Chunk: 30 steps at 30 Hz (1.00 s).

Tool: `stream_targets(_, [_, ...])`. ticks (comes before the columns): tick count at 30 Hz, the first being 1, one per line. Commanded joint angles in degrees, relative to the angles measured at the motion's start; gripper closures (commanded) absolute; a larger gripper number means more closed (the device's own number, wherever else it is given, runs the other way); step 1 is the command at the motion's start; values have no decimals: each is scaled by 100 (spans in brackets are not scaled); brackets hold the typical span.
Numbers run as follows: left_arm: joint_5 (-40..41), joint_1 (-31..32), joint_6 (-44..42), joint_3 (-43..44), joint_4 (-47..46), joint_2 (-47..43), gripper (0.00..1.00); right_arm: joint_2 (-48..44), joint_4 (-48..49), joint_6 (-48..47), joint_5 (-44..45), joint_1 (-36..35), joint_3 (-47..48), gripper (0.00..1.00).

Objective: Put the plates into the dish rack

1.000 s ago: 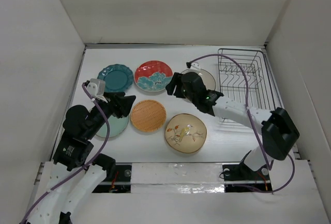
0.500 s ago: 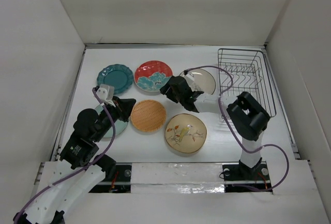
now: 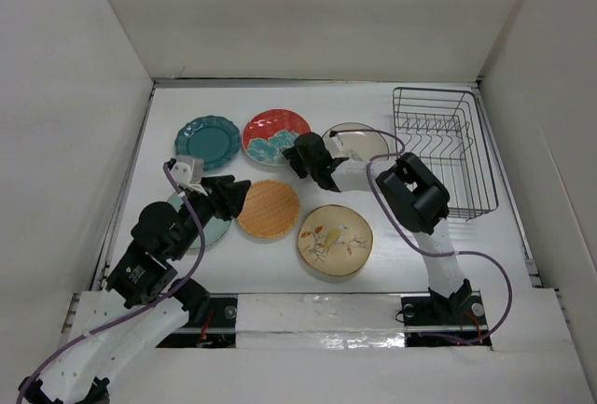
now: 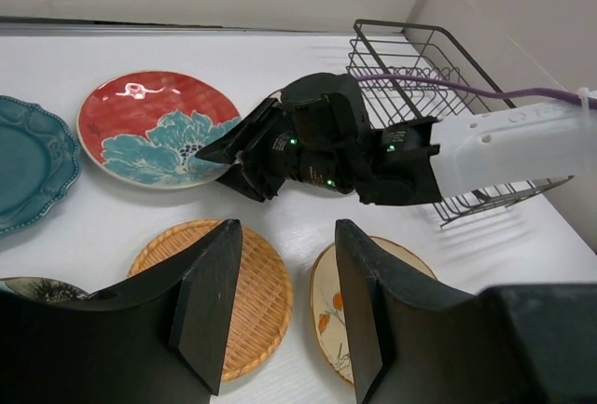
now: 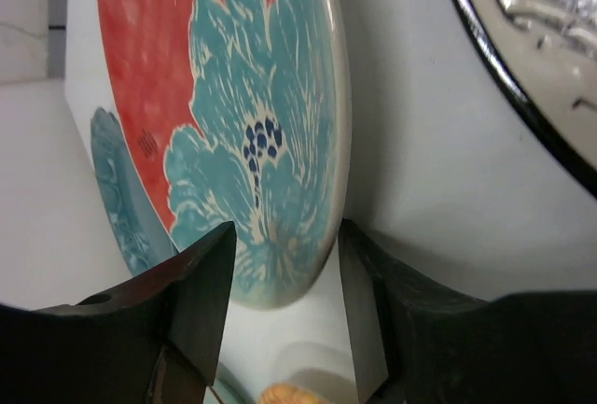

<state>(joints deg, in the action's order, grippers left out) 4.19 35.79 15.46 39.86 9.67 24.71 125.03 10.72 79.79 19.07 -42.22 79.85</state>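
Observation:
Six plates lie flat on the table: dark teal (image 3: 207, 140), red floral (image 3: 275, 135), cream with black rim (image 3: 362, 140), orange woven (image 3: 269, 208), beige bird (image 3: 335, 239), and pale teal (image 3: 213, 229), mostly hidden under my left arm. The black wire dish rack (image 3: 443, 147) stands at the right with no plate in it. My right gripper (image 5: 280, 301) is open, its jaws on either side of the red floral plate's (image 5: 252, 124) near rim. My left gripper (image 4: 284, 311) hangs open above the left edge of the orange plate (image 4: 256, 283).
White walls enclose the table on three sides. My right arm folds back on itself beside the rack, its purple cable (image 3: 392, 138) looping over the cream plate. The right arm's black wrist (image 4: 326, 147) fills the middle of the left wrist view.
My right gripper swung left from the cream plate to the red floral plate's edge, with the arm folding up. My left gripper shifted slightly right toward the orange plate.

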Motion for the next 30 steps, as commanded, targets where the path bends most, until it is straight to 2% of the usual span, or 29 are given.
stream_targets(1, [135,112,-52,-13,-255,-54,58,258,123,625,79,82,214,50])
stream_targets(3, [161,112,-52,-13,-255,-63,58,416,193,713,1,135,276,54])
stream_targets(5, [214,112,-44,-13,-255,-80,57,478,263,775,-44,135,320,63])
stream_targets(6, [240,112,-43,-22,-255,-80,57,487,307,749,-9,135,320,77])
stream_targets(10, [276,112,-61,-31,-290,-72,56,347,360,661,123,135,224,99])
stream_targets(15, [337,112,-79,-48,-317,-72,55,-57,799,267,377,29,-48,100])
stream_targets(21, [363,112,-79,-57,-334,-89,54,-1040,1527,-1060,721,-23,-312,100])
stream_targets(25, [381,112,-79,-57,-334,-89,53,-1786,1775,-2096,905,81,-505,100])
stream_targets(30, [311,112,-96,-57,-343,-203,53,-2763,1820,-2854,1002,214,-901,100])
